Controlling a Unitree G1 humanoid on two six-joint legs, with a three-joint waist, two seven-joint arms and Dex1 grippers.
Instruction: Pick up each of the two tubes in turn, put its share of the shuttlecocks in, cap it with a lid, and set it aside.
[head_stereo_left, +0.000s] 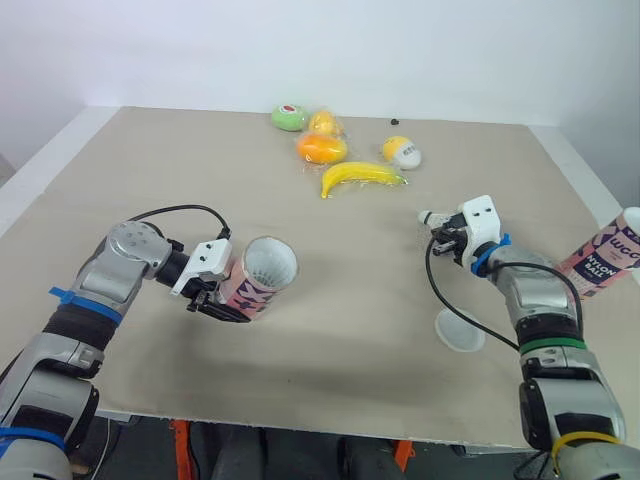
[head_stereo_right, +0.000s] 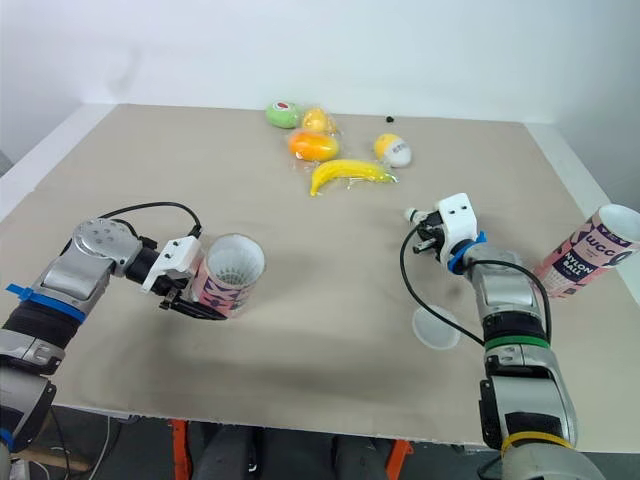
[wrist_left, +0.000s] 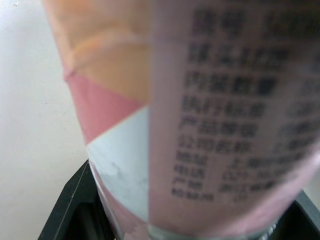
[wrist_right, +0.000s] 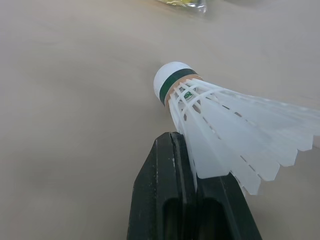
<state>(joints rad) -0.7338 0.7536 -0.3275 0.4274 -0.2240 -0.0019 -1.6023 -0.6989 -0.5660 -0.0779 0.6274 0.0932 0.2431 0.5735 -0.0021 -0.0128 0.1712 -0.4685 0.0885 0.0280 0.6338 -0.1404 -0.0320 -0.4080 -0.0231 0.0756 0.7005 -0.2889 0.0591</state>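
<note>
Tube (head_stereo_left: 262, 275) number one, pink and patterned, is in the left gripper (head_stereo_left: 222, 298), whose black fingers (wrist_left: 75, 210) are clamped on its lower body. It is held off the table and tipped, with its open mouth turned toward the robot's right. Something white and ribbed shows inside the mouth; whether that is a shuttlecock already loaded, I cannot tell.

Far across the middle of the table sits a cluster of toy food: a green piece (head_stereo_left: 289, 117), an orange fruit (head_stereo_left: 322, 148), a banana (head_stereo_left: 360, 177) and a yellow-and-white ball (head_stereo_left: 402, 152). None of it belongs to the job.

To the right, the right gripper (head_stereo_left: 440, 236) pinches a white shuttlecock (wrist_right: 225, 125) by its skirt, fingers closed on the feathers and the green-banded cork leading. It is well apart from the tube's mouth. A clear lid (head_stereo_left: 460, 330) lies flat on the table near the right forearm. The second tube (head_stereo_left: 605, 255) rests tilted at the far right edge, capped.

The step in hand looks like loading. Next, the two arms need to come together and the cork needs lining up with the mouth, then sliding in without crushing the skirt.

The table (head_stereo_left: 130, 180) is a matte beige board with a pale border, under a plain white wall.
</note>
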